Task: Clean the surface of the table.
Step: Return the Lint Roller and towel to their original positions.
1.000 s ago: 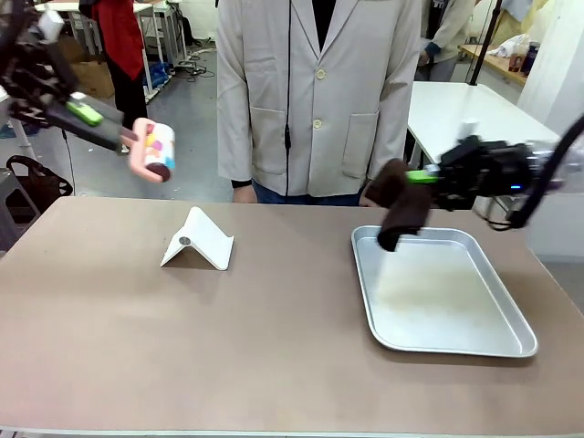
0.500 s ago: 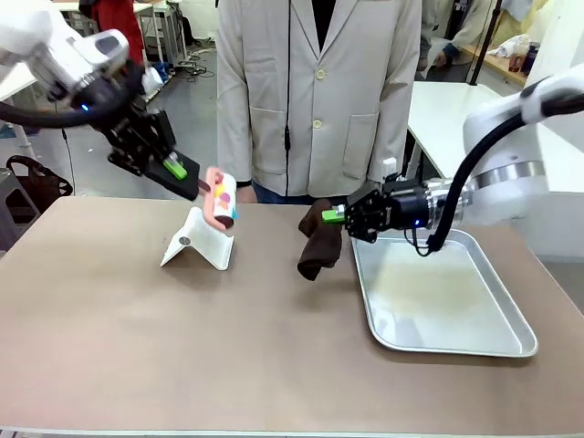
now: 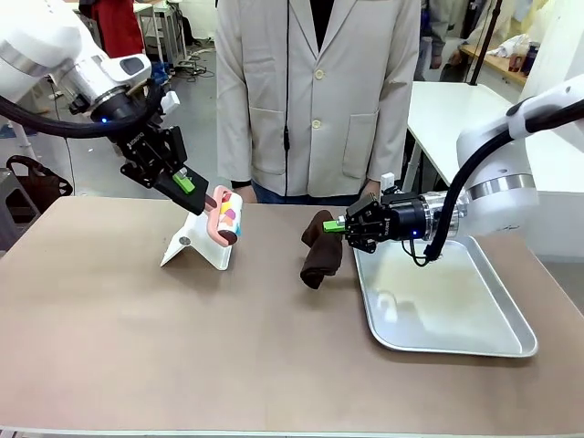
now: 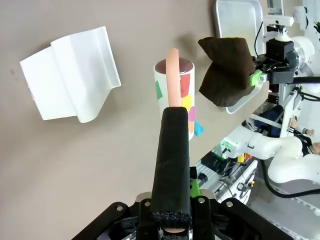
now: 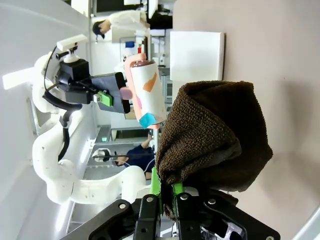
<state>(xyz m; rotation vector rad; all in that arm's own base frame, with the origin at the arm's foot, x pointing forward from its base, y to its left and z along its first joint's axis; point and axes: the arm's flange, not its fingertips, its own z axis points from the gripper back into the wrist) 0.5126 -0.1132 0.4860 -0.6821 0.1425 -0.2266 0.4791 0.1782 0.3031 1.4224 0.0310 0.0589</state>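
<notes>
table (image 3: 137,347) with one tray (image 3: 511,342), one white stand (image 3: 203,245); two end effectors clamped on roller (image 3: 226,222), cloth (image 3: 321,254)

Robotics lab or workshop, open floor. Two white robot arms worked at a brown table (image 3: 137,347), with a person in a pale lab coat (image 3: 319,100) standing at its far side. Behind stood white-topped benches (image 3: 456,114), far right, grey concrete floor, more people at far tables, and cables trailing on the floor, far left.
</notes>
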